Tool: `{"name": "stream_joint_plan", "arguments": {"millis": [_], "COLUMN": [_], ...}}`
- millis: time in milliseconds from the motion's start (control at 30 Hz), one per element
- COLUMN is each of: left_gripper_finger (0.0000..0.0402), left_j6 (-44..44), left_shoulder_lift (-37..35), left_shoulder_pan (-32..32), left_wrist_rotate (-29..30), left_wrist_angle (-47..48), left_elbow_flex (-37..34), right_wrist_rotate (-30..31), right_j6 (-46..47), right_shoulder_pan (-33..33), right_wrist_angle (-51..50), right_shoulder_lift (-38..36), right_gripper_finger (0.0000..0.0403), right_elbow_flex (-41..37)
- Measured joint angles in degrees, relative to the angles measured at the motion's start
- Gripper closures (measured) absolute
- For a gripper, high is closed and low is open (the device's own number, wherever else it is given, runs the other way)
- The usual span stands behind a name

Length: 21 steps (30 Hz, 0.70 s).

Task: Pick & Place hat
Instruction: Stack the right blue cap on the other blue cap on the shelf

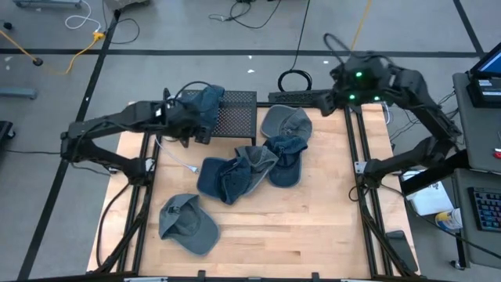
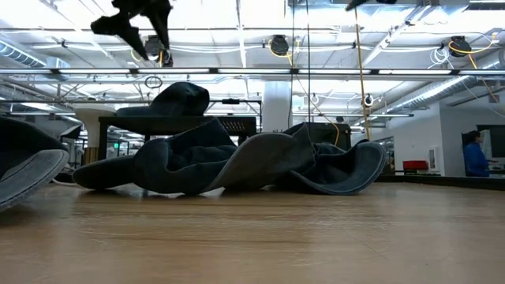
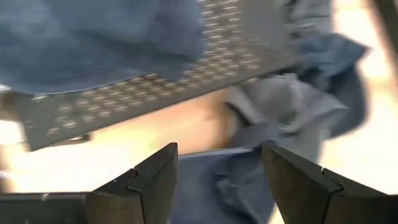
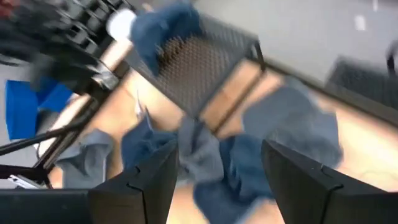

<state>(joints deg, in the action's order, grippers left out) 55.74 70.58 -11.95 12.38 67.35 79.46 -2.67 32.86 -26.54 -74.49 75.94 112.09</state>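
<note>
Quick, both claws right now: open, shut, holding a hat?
Left claw: open, empty, just off the mesh rack that carries a blue hat.
Right claw: open, empty, raised over the table's far right edge.

An open industrial lab: exposed ceiling trusses (image 2: pixel 252 72), floor cables (image 1: pixel 78 47), workstations.

You have one dark blue hat (image 1: pixel 205 100) on the mesh rack (image 1: pixel 235 117), others heaped mid-surface, and a grey one (image 1: pixel 186 223) lying apart near the front.
</note>
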Motion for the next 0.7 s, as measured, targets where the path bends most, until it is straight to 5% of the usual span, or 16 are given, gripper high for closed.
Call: {"name": "stream_joint_plan", "arguments": {"millis": [433, 700], "left_gripper_finger": [0.0163, 0.0163], "left_j6": [-9.91, -14.55], "left_shoulder_lift": [-9.51, -13.36], "left_shoulder_pan": [6.03, 7.66], "left_wrist_rotate": [-3.43, -8.07], "left_wrist_angle": [-21.31, -28.04], "left_elbow_flex": [-0.02, -0.02], "right_wrist_rotate": [15.96, 19.22], "right_j6": [18.14, 35.00], "right_shoulder_pan": [12.36, 21.56], "right_wrist_angle": [-11.32, -10.64], "right_shoulder_lift": [6.50, 6.01], "right_gripper_finger": [0.0179, 0.0175], "right_elbow_flex": [-0.27, -11.88]}}
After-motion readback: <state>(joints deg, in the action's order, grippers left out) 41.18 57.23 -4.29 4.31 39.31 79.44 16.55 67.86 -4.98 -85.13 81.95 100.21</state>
